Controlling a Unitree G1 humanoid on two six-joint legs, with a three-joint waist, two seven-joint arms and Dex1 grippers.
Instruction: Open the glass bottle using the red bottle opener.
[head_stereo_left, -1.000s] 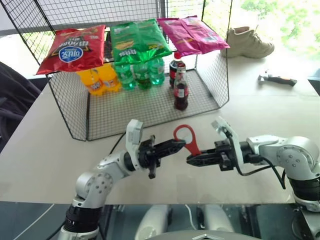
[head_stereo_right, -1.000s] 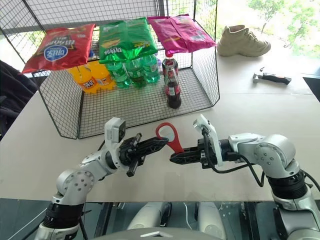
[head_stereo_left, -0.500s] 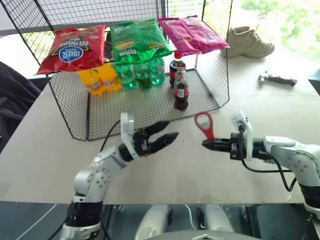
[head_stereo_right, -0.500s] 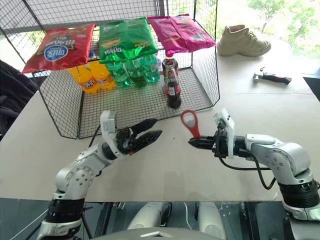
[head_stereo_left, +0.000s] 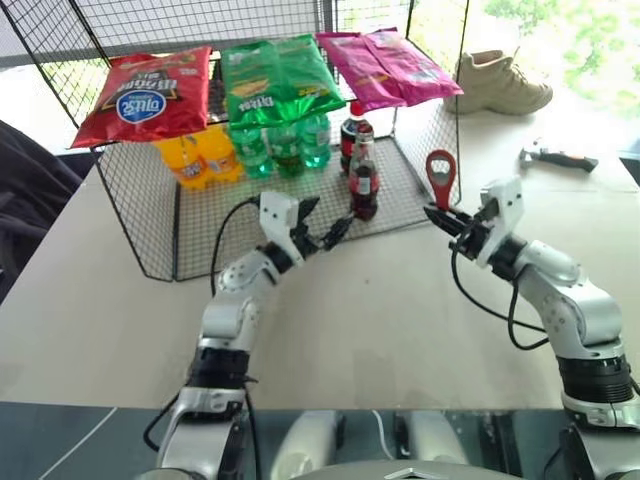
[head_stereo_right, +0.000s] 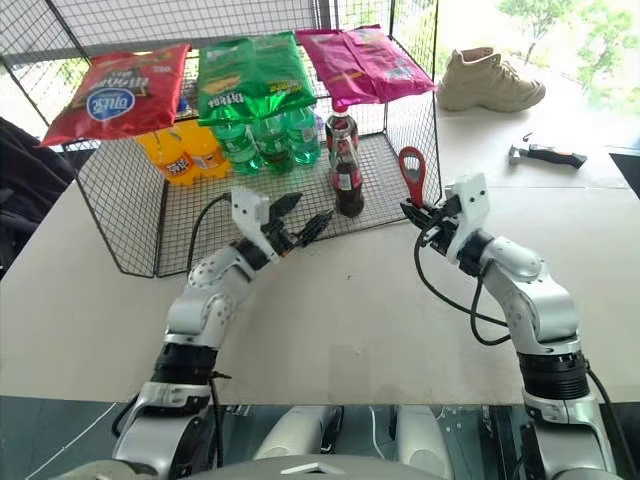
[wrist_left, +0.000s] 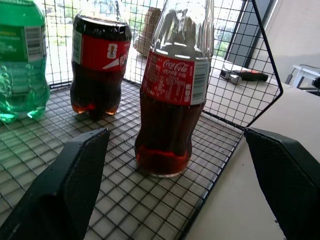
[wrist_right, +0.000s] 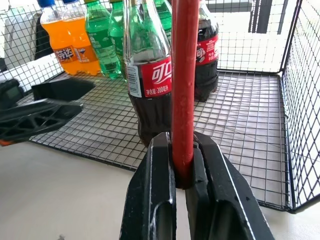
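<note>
The right end effector clamps the red bottle opener upright; the left end effector gapes wide, empty, at eight o'clock of the glass bottle, standing on the wire rack; grasping and uncapping remain

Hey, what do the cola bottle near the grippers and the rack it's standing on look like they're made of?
The glass bottle: clear, glossy, likely glass, judging by sharp reflections. The rack: thin dark wire welded into a grid, probably coated metal.
</note>
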